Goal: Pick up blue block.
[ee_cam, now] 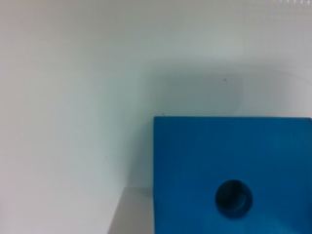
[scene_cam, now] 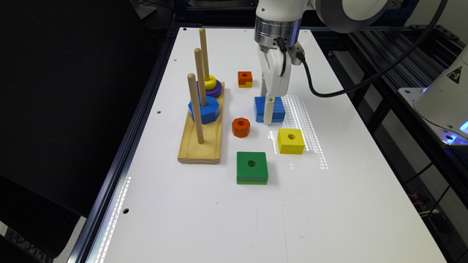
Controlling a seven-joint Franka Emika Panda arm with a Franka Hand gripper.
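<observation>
Exterior view: gripper (scene_cam: 269, 116) is down at the blue block (scene_cam: 278, 106), which sits flat on the white table (scene_cam: 226, 219) near the middle, between the orange notched block (scene_cam: 245, 79) further back and the yellow square block (scene_cam: 290, 141) nearer the camera. One pale finger (scene_cam: 269, 110) hangs over the block's near face, reaching down to about table level. Whether it actually presses the block, can't tell. Orange octagonal piece (scene_cam: 241, 127) sits just off the blue block toward the exterior view's left. Green square block (scene_cam: 252, 167) is further forward, apart from the rest. Wooden peg base (scene_cam: 202, 142) is on the exterior view's left, carrying a blue octagonal piece (scene_cam: 204, 110) and a yellow ring (scene_cam: 210, 83) on a purple ring (scene_cam: 215, 90). Wrist view: blue block (ee_cam: 195, 165) seen close from above, round centre hole (ee_cam: 234, 199) clear, white table (ee_cam: 73, 97) around it. Gripper is ordered closed; finger spread: cannot tell.
</observation>
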